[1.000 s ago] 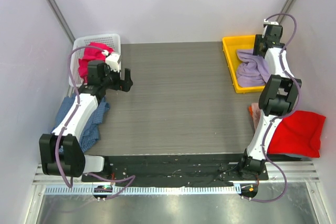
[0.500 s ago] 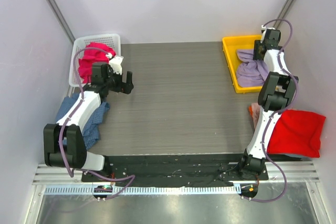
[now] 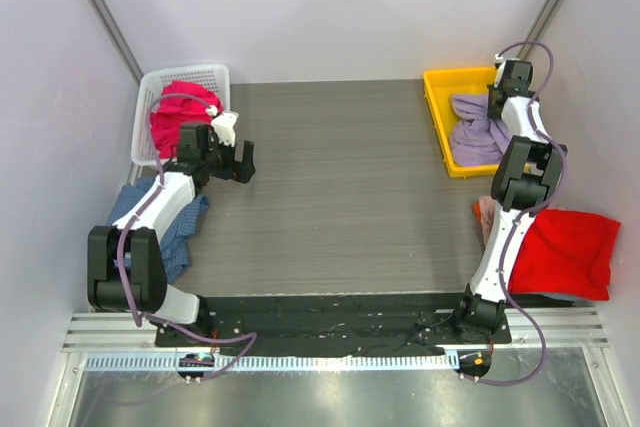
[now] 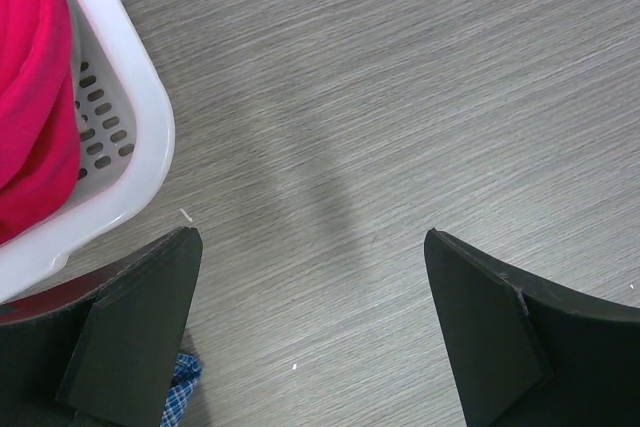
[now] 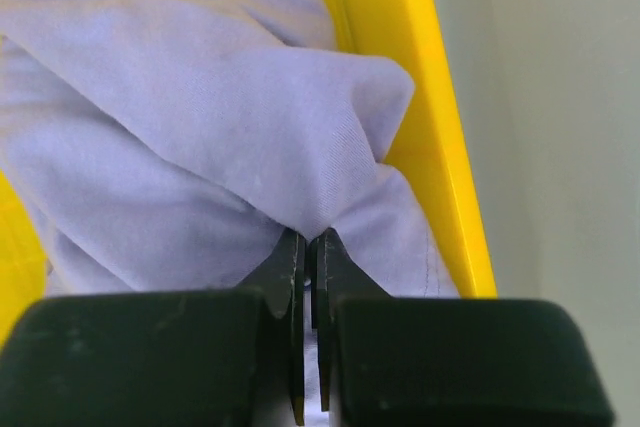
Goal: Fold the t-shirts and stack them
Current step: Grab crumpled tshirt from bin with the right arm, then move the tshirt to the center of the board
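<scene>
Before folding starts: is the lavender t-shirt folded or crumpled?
Crumpled: the lavender t-shirt lies bunched in uneven creases inside the yellow tray.

**Left jaws wide, right jaws pinched**

The left arm (image 3: 160,202) reaches up the table's left edge, and the left gripper (image 4: 308,247) hangs with fingers spread fully apart, holding nothing. The right arm (image 3: 496,250) stretches along the right edge to the far right corner, where the right gripper (image 5: 308,243) pinches a fold of the lavender t-shirt (image 5: 200,117)

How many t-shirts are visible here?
5: lavender t-shirt in the yellow plastic tray, magenta-pink t-shirt in the white mesh basket, blue checked t-shirt beside the left arm, red t-shirt right of the right arm, pale pink t-shirt showing under the red one. Others may be hidden.
</scene>
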Robot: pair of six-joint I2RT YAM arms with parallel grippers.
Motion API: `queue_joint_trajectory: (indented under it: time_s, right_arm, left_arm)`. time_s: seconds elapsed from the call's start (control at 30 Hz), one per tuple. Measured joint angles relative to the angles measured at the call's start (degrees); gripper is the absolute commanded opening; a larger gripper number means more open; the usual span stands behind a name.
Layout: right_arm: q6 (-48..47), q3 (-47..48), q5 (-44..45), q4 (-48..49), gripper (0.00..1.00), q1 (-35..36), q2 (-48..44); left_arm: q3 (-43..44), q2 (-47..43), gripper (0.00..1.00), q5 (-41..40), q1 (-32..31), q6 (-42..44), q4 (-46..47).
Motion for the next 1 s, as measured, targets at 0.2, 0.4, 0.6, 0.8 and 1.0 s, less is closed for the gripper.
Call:
queue_joint_trajectory:
  time_s: [0.2,0.4,0.6,0.8,1.0]
  right_arm:
    - [0.81,-2.60,-3.52,-2.23,0.01,0.02,-1.84]
    - [1.90,-3.13,-8.92,-9.90,0.01,1.90,-12.24]
    - [1.57,4.57,-12.11,-15.65,0.01,9.68,-26.80]
    - [0.09,10.19,-16.17,-18.97,0.01,21.20,-37.18]
    - [-0.35,8.96,-20.63,-22.36,0.01,29.09,-39.30]
  left_arm:
    - [0.07,0.00,1.00,0.00,0.00,0.00,-0.07]
    - [0.52,0.00,1.00,0.00,0.00,-0.11,-0.07]
    - [1.20,-0.02,1.00,-0.09,0.00,-0.13,-0.07]
    - [1.20,-1.25,1.00,-1.29,0.00,-0.11,-0.07]
    - [1.25,-4.20,1.00,-1.88,0.00,-0.13,-0.02]
